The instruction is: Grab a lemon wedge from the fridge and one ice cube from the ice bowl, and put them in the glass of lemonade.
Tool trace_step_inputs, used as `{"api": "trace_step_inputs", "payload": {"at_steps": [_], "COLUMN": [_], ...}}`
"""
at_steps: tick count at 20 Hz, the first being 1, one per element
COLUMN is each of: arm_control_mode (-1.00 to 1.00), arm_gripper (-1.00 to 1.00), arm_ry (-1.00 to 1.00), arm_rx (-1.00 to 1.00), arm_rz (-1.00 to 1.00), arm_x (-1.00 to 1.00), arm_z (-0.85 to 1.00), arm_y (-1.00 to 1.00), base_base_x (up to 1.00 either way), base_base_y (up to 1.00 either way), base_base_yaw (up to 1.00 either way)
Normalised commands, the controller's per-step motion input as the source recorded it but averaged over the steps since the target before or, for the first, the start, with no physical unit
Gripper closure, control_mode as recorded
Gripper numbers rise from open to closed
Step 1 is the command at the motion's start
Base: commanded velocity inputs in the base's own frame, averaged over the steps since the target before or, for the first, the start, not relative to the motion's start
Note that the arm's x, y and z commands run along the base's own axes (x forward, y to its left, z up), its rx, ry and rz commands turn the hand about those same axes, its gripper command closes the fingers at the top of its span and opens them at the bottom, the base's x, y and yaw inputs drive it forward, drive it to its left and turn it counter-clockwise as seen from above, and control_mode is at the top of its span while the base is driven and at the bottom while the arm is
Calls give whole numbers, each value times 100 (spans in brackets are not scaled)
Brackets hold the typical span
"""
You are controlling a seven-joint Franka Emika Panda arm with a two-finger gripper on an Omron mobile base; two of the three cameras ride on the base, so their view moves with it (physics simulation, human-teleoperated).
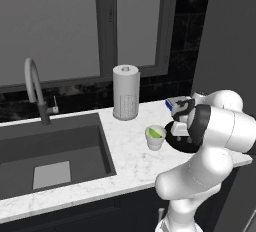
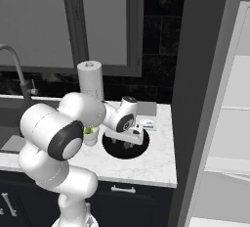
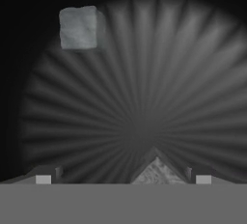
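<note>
Marble bench (image 1: 125,151) runs beneath a dark window, with a deep grey sink (image 1: 50,151) and curved tap (image 1: 34,88) at its left end. From the left base view, a tall grey paper-towel roll (image 1: 125,92) stands near the back wall, and just in front of it sits the glass of lemonade (image 1: 155,137), a small off-white cup with the lime-green lemon wedge (image 1: 157,133) resting inside it at the rim. The white arm's elbow blocks part of what lies to the right of the cup in this view.

The right base view fills in that partly hidden side. The ice bowl (image 2: 126,148), wide, shallow and black, sits on the bench just right of the cup (image 2: 91,135), which peeks out here from behind the arm's upper link. The gripper (image 2: 128,145) hangs low over the bowl, pointing down into it, its fingers spread apart and holding nothing. To the right stands the fridge (image 2: 205,99), its grey side panel close to the bowl and its pale shelved interior showing beyond.

The hand view looks straight down into the bowl's ribbed dark floor (image 3: 140,121). One pale, squarish ice cube (image 3: 78,27) lies toward the upper left of that view, well apart from the two fingertips (image 3: 43,179) at the bottom edge
</note>
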Motion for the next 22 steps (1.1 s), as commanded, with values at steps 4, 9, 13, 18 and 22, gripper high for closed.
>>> {"api": "trace_step_inputs", "payload": {"at_steps": [4,9,13,18,22], "arm_control_mode": [-100,-100,-100,-100,-100], "arm_gripper": [-100,-100,-100,-100,-100], "arm_ry": [0,0,0,0,0], "arm_rx": [0,0,0,0,0], "arm_rz": [0,0,0,0,0], "arm_x": [0,0,0,-1,0], "arm_z": [-1,-2,0,-2,-1], "arm_y": [0,0,0,0,0], "base_base_x": [0,0,0,0,0], "base_base_y": [0,0,0,0,0], "base_base_yaw": [0,0,0,0,0]}}
